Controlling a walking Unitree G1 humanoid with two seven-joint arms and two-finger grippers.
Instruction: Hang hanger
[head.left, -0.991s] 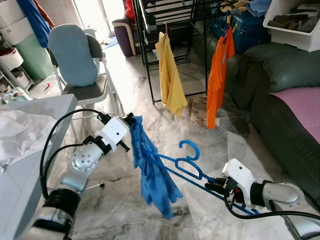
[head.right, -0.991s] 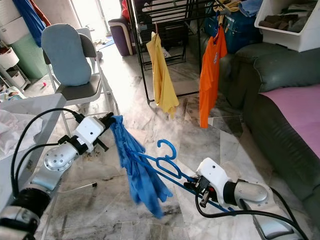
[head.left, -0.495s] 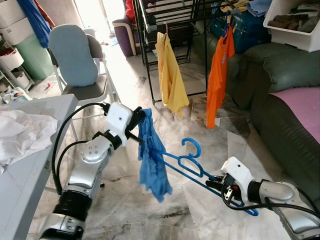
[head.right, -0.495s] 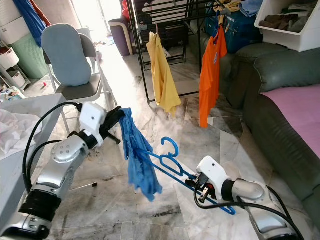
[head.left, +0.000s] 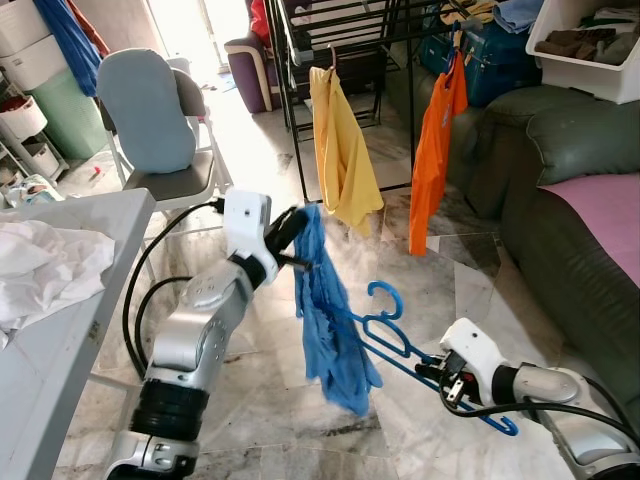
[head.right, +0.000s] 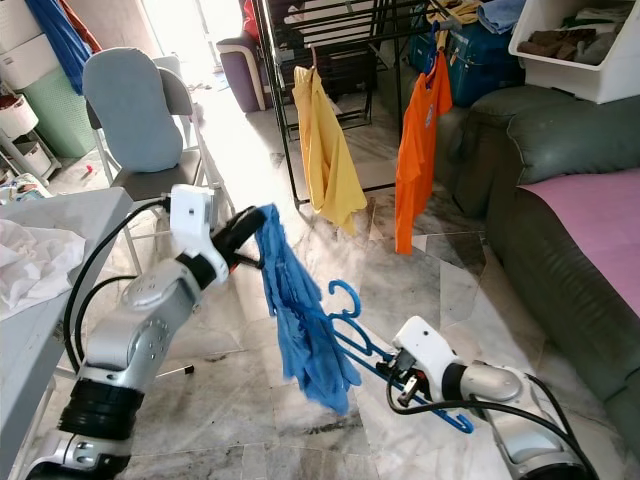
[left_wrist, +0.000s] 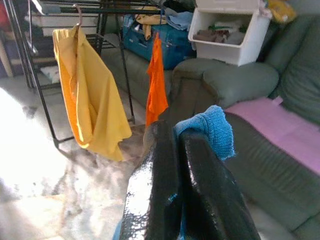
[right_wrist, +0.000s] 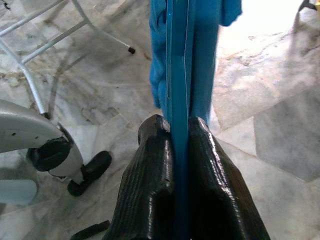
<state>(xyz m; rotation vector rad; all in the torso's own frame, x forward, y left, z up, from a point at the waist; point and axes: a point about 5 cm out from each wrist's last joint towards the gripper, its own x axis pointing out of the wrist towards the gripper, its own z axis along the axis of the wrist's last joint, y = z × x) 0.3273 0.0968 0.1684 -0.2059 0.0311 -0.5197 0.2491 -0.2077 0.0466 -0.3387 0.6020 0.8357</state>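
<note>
Since the earlier frames, our left gripper has risen and swung toward the drying rack, carrying the blue garment higher. Its fingers are closed on the cloth's top edge. Our right gripper is clamped on the blue hanger, held low over the floor, one arm threaded into the garment. We judge the hanger light and stiff, best held near its bar; the cloth is limp.

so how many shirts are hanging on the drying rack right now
2. A yellow shirt hangs at the rack's left side and an orange shirt at its right. More clothes lie piled on the suitcase beside the rack, so others may be hidden.
</note>
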